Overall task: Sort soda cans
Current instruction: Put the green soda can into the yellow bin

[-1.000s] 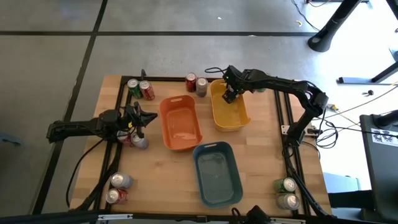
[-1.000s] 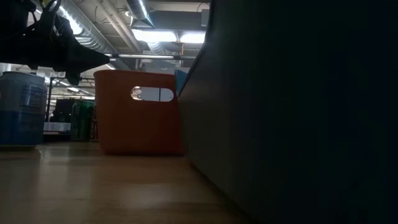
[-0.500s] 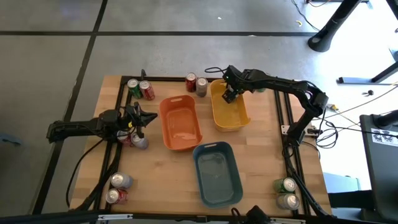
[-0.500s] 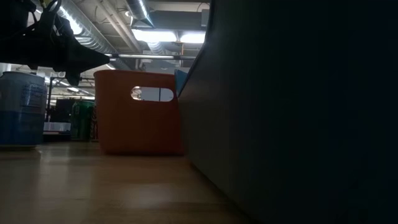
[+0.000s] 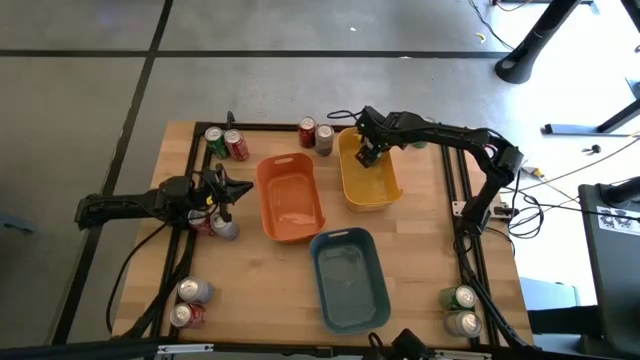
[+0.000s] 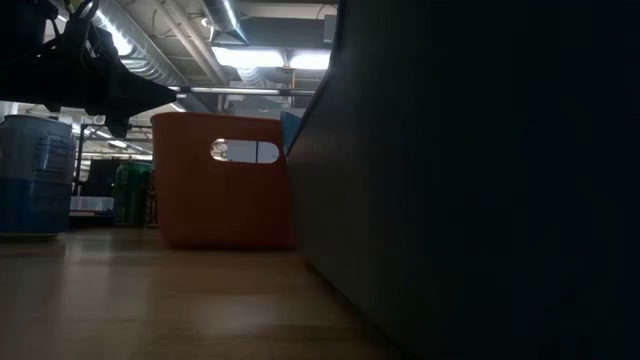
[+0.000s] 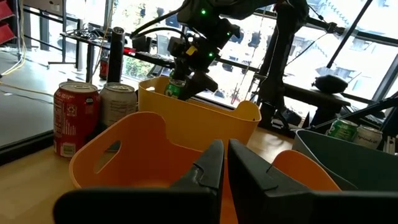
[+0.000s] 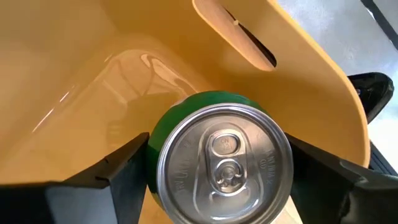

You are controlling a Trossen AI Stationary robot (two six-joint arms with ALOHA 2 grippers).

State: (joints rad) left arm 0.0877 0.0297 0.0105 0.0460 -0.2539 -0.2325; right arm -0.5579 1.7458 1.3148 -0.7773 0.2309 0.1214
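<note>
A green soda can (image 8: 221,162) with a silver top sits between the fingers of my right gripper (image 5: 368,154), over the far end of the yellow bin (image 5: 374,190). In the left wrist view the can (image 7: 176,88) shows just above the yellow bin's rim (image 7: 205,115), with its lower part hidden behind it. My left gripper (image 7: 224,152) is shut and holds nothing. It points level at the orange bin (image 5: 290,205) from the table's left side. My right gripper pinches the green can's side wall (image 8: 155,140) just under its top rim. One finger (image 8: 118,171) stands on each side of the can. The fingers slant down from above. The can stays about upright, top toward the wrist; whether its bottom touches the bin is hidden.
A blue-grey bin (image 5: 350,278) stands at the near middle. Cans stand in pairs at the far left (image 5: 226,142), the far middle (image 5: 316,135), the near left (image 5: 188,302) and the near right (image 5: 461,310). More cans (image 5: 220,227) stand under my left arm.
</note>
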